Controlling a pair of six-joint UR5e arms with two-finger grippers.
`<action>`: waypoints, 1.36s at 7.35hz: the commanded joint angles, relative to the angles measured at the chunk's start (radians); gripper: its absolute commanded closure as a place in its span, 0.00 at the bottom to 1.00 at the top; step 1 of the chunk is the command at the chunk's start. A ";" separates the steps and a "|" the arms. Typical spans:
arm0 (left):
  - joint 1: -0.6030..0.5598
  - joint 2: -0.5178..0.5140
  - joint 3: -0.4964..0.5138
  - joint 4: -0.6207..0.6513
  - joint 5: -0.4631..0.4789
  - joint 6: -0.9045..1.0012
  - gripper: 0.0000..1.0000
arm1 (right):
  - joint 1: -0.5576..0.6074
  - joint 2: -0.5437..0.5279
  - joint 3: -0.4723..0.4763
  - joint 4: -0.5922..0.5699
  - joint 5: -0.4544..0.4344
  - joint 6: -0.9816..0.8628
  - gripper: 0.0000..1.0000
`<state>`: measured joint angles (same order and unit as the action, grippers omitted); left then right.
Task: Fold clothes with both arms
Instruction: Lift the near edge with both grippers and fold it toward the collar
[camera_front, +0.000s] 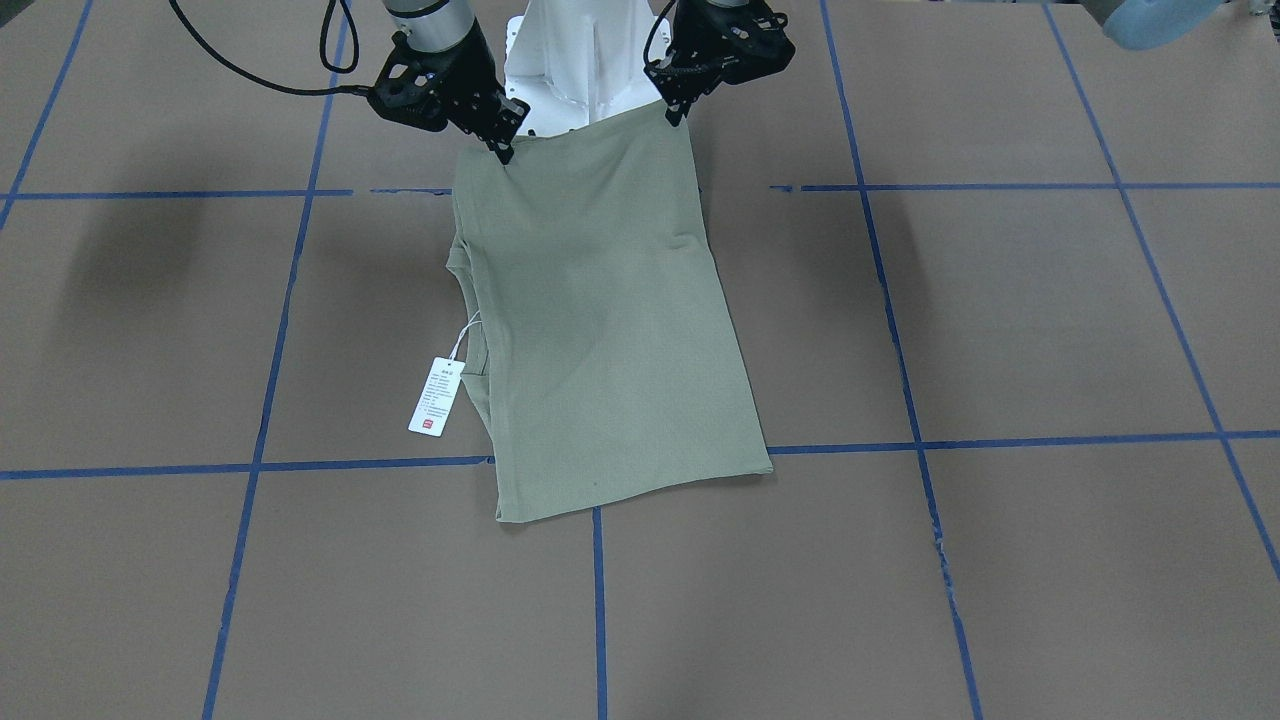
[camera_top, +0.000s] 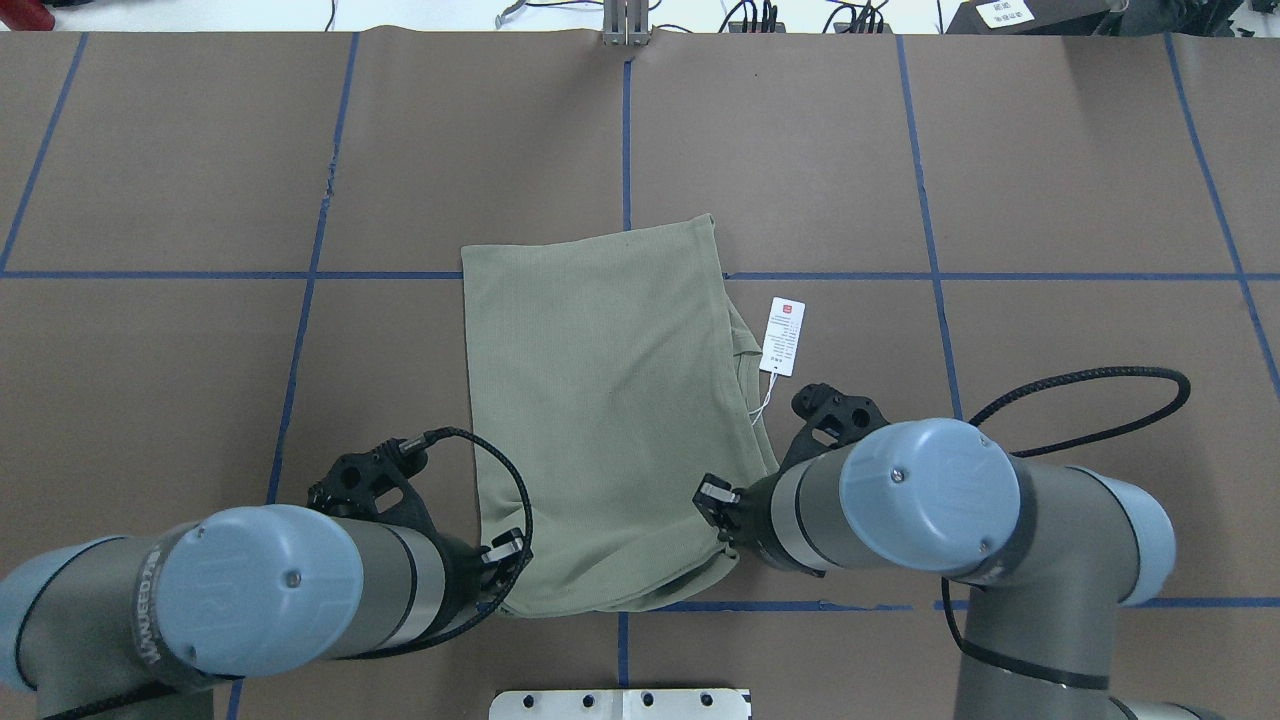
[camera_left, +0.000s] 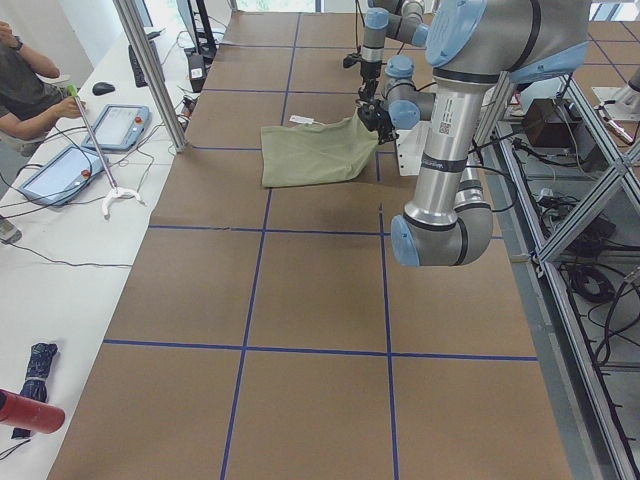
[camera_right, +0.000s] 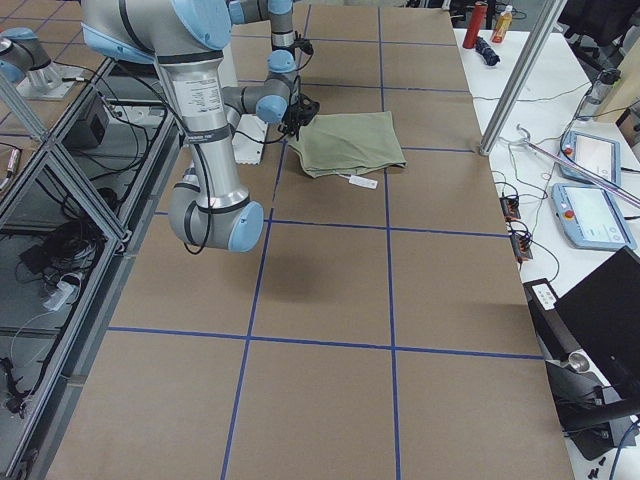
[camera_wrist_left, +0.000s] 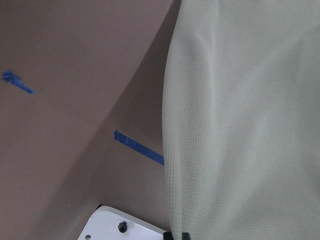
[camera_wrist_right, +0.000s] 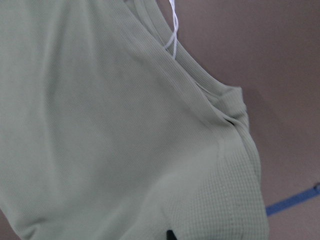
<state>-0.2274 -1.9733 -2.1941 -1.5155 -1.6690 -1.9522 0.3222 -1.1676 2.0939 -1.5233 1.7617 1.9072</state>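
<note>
Now left end effector (camera_front: 675, 110) and right end effector (camera_front: 503, 148) are pinching shirt (camera_front: 600, 330) corners above the counter's (camera_front: 1000, 320) robot-side edge, likely for folding over.

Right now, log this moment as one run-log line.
left hand shut on sage-green ribbed shirt corner | right hand shut on other corner | robot-side edge lifted | white hang tag flat on brown table

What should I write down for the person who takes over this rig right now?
Left gripper: shut on one near corner of the shirt, raised off the table.
Right gripper: shut on the other near corner.
Far half of shirt lies flat; tag lies beside it, on the robot's right.
Done: sides appear folded in, a narrow rectangle.
Remaining: probably carry the held edge over to the far edge, then release.
</note>
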 joint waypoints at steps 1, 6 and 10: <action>-0.131 -0.036 0.092 -0.011 -0.005 0.124 1.00 | 0.131 0.110 -0.142 0.000 0.002 -0.090 1.00; -0.291 -0.157 0.396 -0.215 -0.006 0.171 1.00 | 0.270 0.314 -0.561 0.244 0.001 -0.197 1.00; -0.378 -0.179 0.494 -0.297 -0.008 0.256 1.00 | 0.314 0.385 -0.657 0.244 0.010 -0.214 1.00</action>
<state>-0.5905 -2.1505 -1.7282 -1.7870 -1.6764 -1.7115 0.6306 -0.7919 1.4505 -1.2802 1.7706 1.6946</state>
